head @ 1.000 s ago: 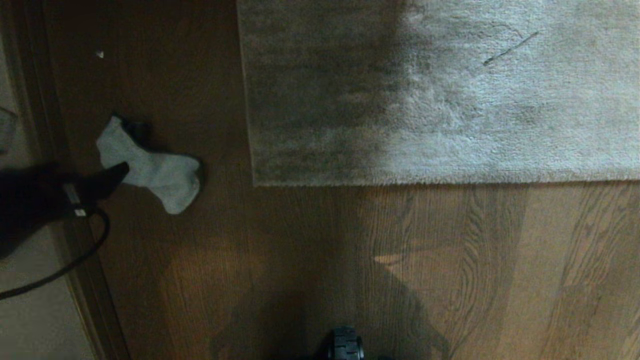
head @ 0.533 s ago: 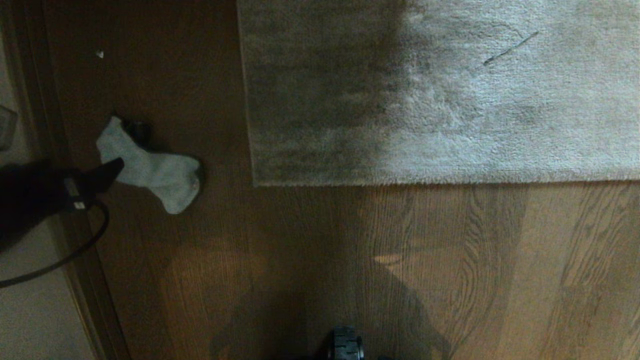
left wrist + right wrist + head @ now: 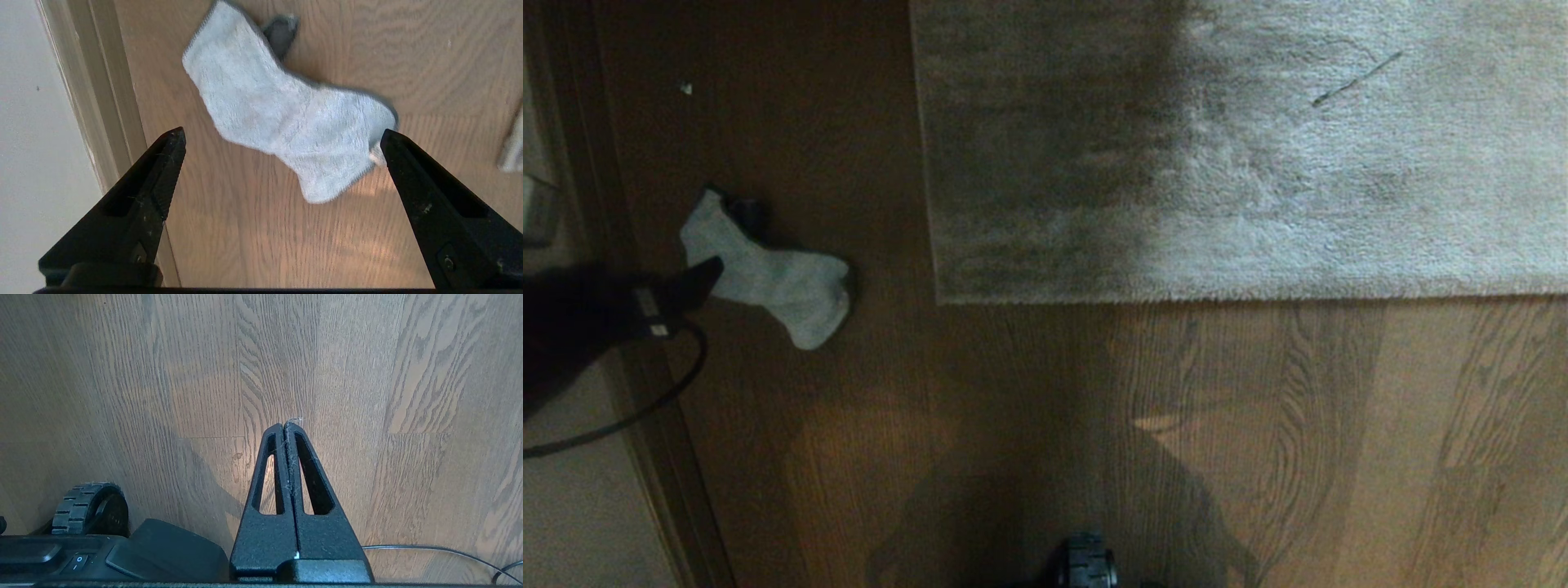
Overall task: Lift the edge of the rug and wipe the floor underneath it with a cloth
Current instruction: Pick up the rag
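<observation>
My black left pincer (image 3: 282,136), jaws spread wide and empty, has drawn back slightly over the small pale grey-green terry cloth (image 3: 286,118), so grasping remains undone.

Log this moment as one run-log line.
left gripper: open, above cloth | right gripper: shut, parked | rug edge: flat on floor

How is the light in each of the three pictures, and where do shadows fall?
Head view: dim; a broad shadow darkens the left half of the rug and the floor below it, while the right side is lit. Left wrist view: bright and even; the cloth is slightly blurred at its edges. Right wrist view: a bright patch on the planks beside the shut right pincer, with a shadow to its side.
</observation>
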Robot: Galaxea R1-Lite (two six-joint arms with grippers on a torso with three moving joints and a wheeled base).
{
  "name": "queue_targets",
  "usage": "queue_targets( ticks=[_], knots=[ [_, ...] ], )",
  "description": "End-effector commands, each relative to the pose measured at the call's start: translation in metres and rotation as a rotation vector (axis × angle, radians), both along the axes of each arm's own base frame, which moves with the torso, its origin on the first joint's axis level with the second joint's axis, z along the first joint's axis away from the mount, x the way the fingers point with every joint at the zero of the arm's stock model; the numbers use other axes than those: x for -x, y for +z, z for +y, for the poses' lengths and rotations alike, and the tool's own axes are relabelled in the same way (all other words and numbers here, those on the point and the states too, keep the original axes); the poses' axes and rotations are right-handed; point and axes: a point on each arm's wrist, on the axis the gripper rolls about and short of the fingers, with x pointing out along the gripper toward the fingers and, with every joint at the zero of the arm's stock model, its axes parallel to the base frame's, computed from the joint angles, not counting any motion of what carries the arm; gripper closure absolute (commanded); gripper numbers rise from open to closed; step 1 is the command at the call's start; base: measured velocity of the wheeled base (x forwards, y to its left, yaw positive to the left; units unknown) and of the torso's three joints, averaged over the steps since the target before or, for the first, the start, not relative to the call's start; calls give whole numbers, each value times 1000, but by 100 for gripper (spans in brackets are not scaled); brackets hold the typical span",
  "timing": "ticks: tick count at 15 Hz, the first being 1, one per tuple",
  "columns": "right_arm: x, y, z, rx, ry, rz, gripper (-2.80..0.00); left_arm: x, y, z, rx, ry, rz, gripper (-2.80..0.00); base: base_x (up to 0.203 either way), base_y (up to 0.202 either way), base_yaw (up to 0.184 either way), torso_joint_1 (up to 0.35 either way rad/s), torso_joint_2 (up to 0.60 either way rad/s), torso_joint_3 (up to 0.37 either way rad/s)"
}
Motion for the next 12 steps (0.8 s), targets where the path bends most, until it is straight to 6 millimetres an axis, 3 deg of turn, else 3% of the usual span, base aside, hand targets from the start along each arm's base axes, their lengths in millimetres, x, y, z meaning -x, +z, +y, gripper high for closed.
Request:
queue_targets(
  ticks=[1,6,12],
  knots=[
    [0,0,0,0,0,-1,0,-9,-6,1,2,1,16,-280,0,0,0,0,0,0],
    [0,0,0,0,0,-1,0,-22,-11,1,13,-5,-21,-280,0,0,0,0,0,0],
    [0,0,0,0,0,-1,0,-23,-17,-2,30,-21,-2,-280,0,0,0,0,0,0]
  ],
)
